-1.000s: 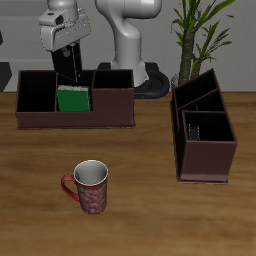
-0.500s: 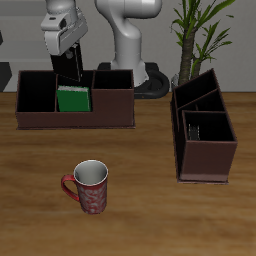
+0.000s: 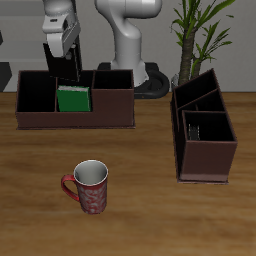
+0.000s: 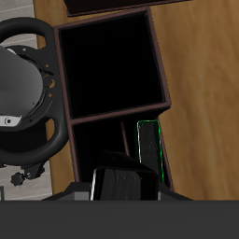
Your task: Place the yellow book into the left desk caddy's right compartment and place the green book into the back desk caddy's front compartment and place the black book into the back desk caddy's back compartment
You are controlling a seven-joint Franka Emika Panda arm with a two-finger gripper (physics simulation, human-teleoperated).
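My gripper [image 3: 63, 54] is shut on the black book [image 3: 64, 68], which hangs upright over the back rim of the back desk caddy [image 3: 75, 119]. The green book [image 3: 73, 99] stands in that caddy's middle section, just in front of the hanging book. In the wrist view the black book [image 4: 121, 183] shows edge-on beside the green book's edge [image 4: 153, 149], above the caddy's dark compartments [image 4: 161, 70]. The left desk caddy [image 3: 207, 160] stands apart at the table's side. The yellow book shows dimly inside the left desk caddy.
A red mug [image 3: 88, 186] stands near the table's front edge. A potted plant [image 3: 195, 35] rises behind the left desk caddy. The robot's base [image 3: 150, 85] sits behind the back caddy.
The gripper with the black book has come down a little and turned slightly above the back caddy. Nothing else has moved.
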